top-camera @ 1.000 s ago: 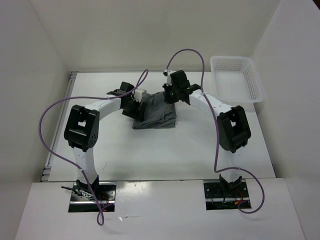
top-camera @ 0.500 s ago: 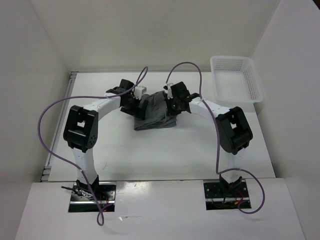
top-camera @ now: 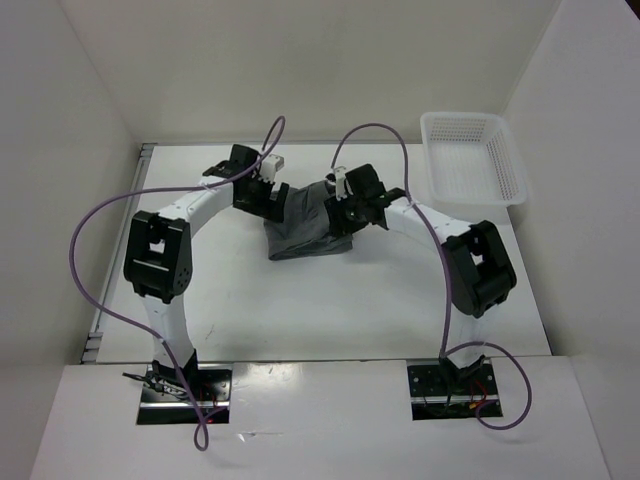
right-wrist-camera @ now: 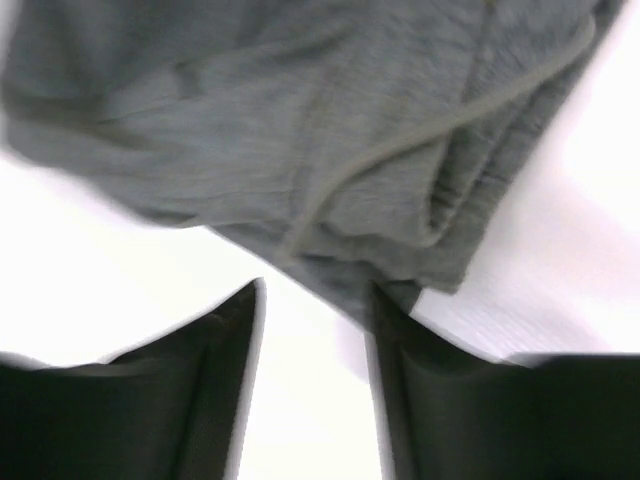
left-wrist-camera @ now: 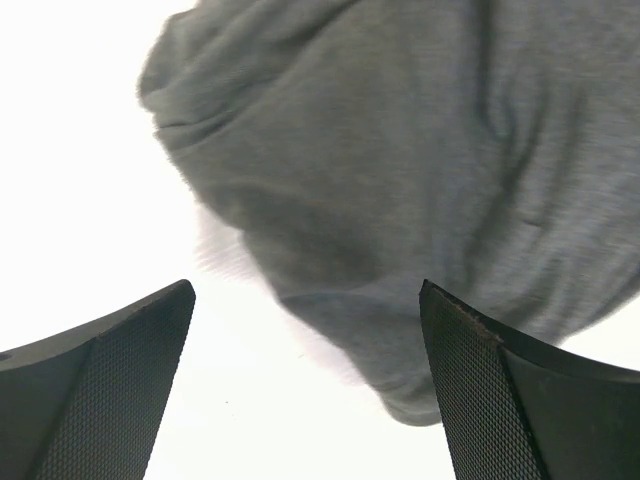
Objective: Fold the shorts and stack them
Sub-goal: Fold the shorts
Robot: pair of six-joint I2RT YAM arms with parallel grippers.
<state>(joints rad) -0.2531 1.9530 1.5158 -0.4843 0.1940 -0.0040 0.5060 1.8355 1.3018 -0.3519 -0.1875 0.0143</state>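
Now; left end effector (left-wrist-camera: 305, 290) spread wide, empty; right end effector (right-wrist-camera: 315, 290) parted beside shorts (top-camera: 308, 226)

The mid-grey soft cloth shorts (left-wrist-camera: 400, 170), just ahead of the left gripper (left-wrist-camera: 305, 290), are a matt, faintly fuzzy knit lying in soft creases. That gripper's black fingers (left-wrist-camera: 110, 400) look like matt plastic with a fine cross-hatched texture on their inner faces. Ahead of the right gripper (right-wrist-camera: 315, 290), the cloth shows a raised stitched seam. Its dark fingers (right-wrist-camera: 180, 400) are too blurred to judge the finish. The white tabletop (top-camera: 300, 300) beneath both grippers is smooth. The white mesh basket (top-camera: 470, 160), out beyond the right gripper, is perforated plastic.
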